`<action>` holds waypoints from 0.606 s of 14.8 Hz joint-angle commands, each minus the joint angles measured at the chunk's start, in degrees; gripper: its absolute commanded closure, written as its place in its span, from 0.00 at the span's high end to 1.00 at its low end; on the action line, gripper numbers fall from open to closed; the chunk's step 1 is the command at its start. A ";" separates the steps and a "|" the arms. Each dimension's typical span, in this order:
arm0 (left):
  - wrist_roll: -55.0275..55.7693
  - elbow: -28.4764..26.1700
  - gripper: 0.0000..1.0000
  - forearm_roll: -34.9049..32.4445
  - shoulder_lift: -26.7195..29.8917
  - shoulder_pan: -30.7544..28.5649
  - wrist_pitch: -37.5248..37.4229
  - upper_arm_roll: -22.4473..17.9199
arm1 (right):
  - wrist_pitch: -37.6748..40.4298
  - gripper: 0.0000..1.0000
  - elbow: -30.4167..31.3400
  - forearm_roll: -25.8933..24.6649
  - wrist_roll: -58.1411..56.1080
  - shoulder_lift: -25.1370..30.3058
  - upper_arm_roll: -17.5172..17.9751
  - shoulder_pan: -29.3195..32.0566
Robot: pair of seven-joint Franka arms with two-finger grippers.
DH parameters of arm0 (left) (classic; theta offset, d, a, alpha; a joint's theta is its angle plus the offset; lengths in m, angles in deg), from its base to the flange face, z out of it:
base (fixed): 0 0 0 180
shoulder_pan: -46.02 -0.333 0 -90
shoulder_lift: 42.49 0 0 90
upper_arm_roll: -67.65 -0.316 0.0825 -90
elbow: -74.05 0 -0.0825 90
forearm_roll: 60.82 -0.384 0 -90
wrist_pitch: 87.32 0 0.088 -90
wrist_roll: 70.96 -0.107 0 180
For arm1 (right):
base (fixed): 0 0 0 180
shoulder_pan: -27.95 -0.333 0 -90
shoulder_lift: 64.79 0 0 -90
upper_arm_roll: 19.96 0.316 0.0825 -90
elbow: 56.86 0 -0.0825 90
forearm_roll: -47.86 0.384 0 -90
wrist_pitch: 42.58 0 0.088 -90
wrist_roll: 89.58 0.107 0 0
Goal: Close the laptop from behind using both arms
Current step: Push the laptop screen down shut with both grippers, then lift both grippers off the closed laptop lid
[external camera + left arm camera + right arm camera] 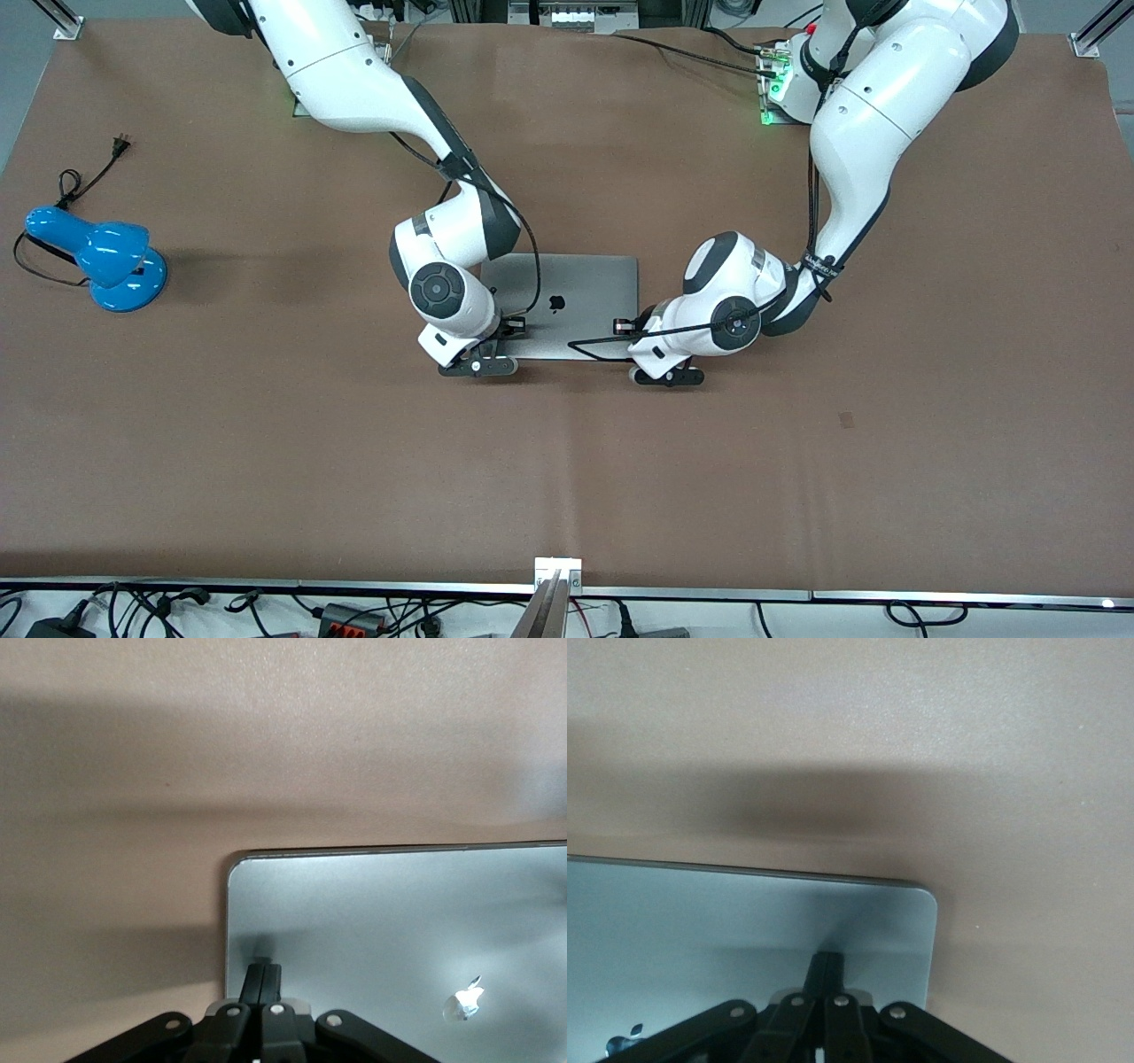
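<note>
The silver-grey laptop (576, 292) lies in the middle of the brown table with its lid flat, and the black apple logo (556, 303) faces up. My right gripper (514, 326) is shut and empty. Its tips rest on the lid near the corner toward the right arm's end, at the edge nearer the front camera. My left gripper (623, 326) is shut and empty, with its tips on the lid near the other corner of that edge. The left wrist view shows the shut left gripper (263, 973) on the lid (399, 912). The right wrist view shows the shut right gripper (827, 964) on the lid (726, 912).
A blue desk lamp (106, 257) with a black cord (89, 173) stands at the right arm's end of the table. A metal rail (556, 589) sticks out at the table edge nearest the front camera. Bare brown mat (567, 461) surrounds the laptop.
</note>
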 commanded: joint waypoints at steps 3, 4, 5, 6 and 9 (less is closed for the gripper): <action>0.20 1.38 0.00 -1.59 1.54 -0.68 -2.06 -0.19 | -0.38 0.00 -1.28 -1.30 0.47 -1.14 0.07 0.17; 0.28 1.38 0.00 -1.59 3.11 -1.39 -4.07 -0.10 | -0.38 0.00 -1.28 -1.30 0.47 -0.97 -0.02 0.08; 0.28 1.30 0.00 -1.59 4.60 -2.09 -6.18 -0.01 | -0.38 0.00 -1.28 -1.39 0.56 -0.79 -0.11 0.17; 0.20 1.21 0.00 -1.59 6.71 -2.70 -8.29 -0.01 | -0.30 0.00 -1.28 -1.39 0.48 -0.53 -0.72 -0.09; -0.50 1.21 0.02 -1.59 12.86 -5.95 -16.46 0.34 | 1.01 0.00 -1.10 -2.00 0.30 3.06 -3.62 -1.15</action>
